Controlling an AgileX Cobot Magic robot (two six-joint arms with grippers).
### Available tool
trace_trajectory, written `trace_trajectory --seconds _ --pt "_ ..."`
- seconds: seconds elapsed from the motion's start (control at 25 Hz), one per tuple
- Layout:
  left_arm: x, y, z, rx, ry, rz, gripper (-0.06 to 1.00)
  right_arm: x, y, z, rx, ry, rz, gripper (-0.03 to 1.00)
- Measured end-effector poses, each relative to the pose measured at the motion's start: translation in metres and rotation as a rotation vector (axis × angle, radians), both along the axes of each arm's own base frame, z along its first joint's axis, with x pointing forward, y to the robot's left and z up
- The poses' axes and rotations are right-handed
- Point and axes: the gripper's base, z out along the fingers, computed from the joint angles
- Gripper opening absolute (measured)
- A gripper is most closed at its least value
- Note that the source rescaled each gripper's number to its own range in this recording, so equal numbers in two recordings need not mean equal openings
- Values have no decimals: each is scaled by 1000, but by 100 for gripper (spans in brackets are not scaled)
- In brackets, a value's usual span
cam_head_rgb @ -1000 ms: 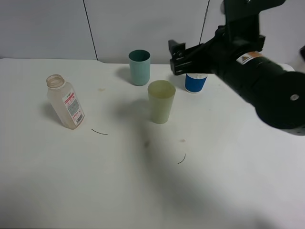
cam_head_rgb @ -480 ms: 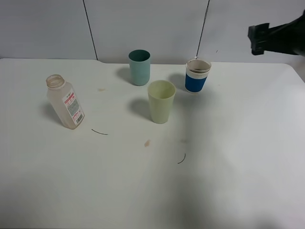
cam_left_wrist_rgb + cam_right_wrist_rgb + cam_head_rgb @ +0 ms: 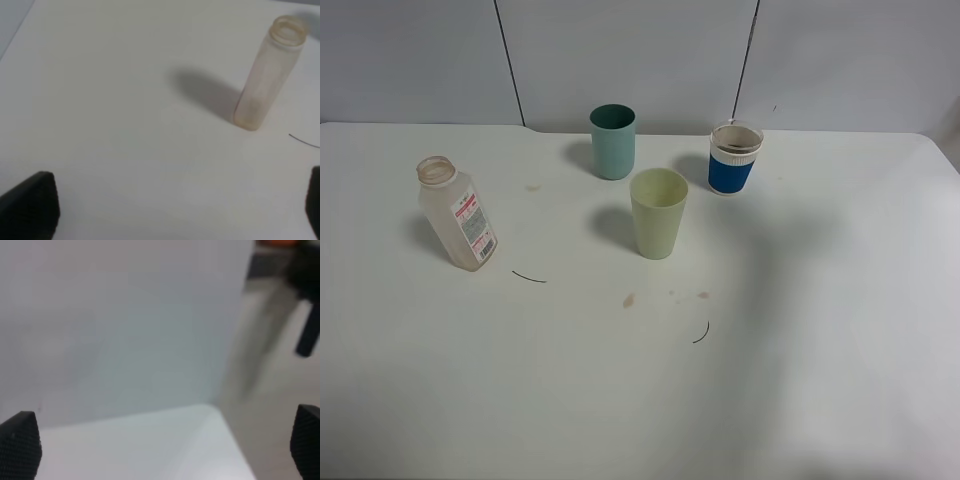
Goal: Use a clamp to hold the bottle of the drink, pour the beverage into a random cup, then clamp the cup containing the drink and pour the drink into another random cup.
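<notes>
A: Checking the layout from overhead. The bottle (image 3: 458, 214) stands uncapped at the left of the desk (image 3: 820, 330), leaning slightly, well apart from the cups. I cannot see any dark drink in it.

B: Cups?

A: The pale green cup (image 3: 658, 213) is near the middle, upright, mouth up. The teal cup (image 3: 613, 141) is beyond it to the left, the blue-and-white cup (image 3: 734, 158) beyond it to the right. None touch. The spacing looks meant to leave each one room for a side grasp.

B: Spills?

A: A few small brownish spots (image 3: 629, 299) on the desk just nearer than the green cup. What is in the cups I cannot tell.

B: Hands?

A: Neither arm shows overhead. The left hand (image 3: 180, 205) has its fingers spread wide with nothing between them, looking at the bottle (image 3: 267, 73) from some way off. The right hand (image 3: 160, 445) is likewise fully spread and empty, facing the wall past the desk edge.

B: Judgement?

A: Both clear, the left still, the right moving; no grasp under way.
</notes>
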Motion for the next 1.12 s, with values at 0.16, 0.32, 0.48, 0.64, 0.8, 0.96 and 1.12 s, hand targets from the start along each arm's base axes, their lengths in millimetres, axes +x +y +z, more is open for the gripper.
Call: trace_trajectory --seconds 0.16,0.32,0.48,0.64,0.8,0.96,1.12 --pt "0 0 0 0 0 0 100 -30 5 18 -15 -58 -3 100" --pt "0 0 0 0 0 0 100 -66 17 30 -21 -83 27 100" --pt "0 0 0 -1 0 -1 100 -96 28 36 -29 -62 63 100" --pt "0 0 0 -1 0 -1 100 -139 42 42 -67 63 104 100" --pt "0 0 0 -1 0 -1 100 -159 49 36 -46 157 126 100" --pt "0 0 0 -1 0 -1 100 -188 60 23 30 227 159 100" --pt "0 0 0 -1 0 -1 100 -203 65 20 30 196 169 100"
